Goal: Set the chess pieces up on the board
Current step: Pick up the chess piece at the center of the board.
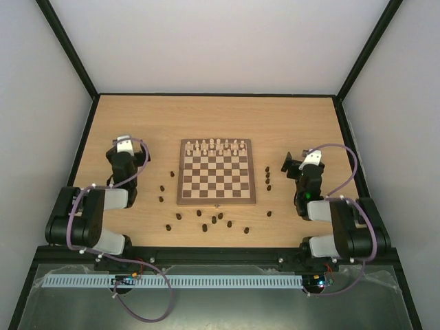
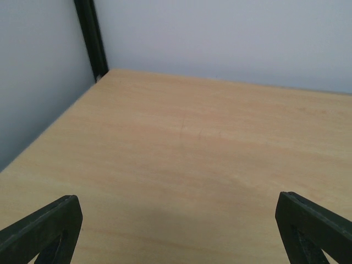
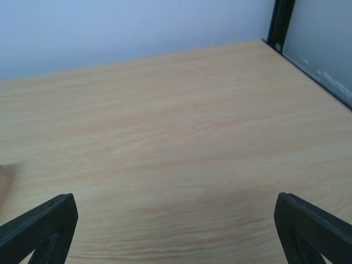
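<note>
Dark pieces: lying scattered on the table [image 1: 289, 124] around the board [image 1: 216, 202], not one of them sitting on a square yet. Clustering thickest at 6 o'clock of the board, just off its near edge; trailing in a loose few at 9 o'clock; lining up in a short column at 3 o'clock, with one more straying toward 5 o'clock. Standing already along the 12 o'clock edge, cream pieces [image 1: 216, 145], leaving the near rows bare and waiting to be filled. Judging the task as barely begun, with every dark piece yet to be lifted and placed. Hanging at 9 o'clock of the board, beyond the pieces there, left gripper [image 2: 176, 236], jaws spreading wide and gripping nothing. Hanging at 3 o'clock, just outside the column there, right gripper [image 3: 176, 234], likewise gaping and empty. Showing only bare wood between the jaws in both wrist views, with no piece in sight; pointing roughly toward 12 o'clock, so leaving the nearest pieces lying beside or behind the jaws rather than between them.
</note>
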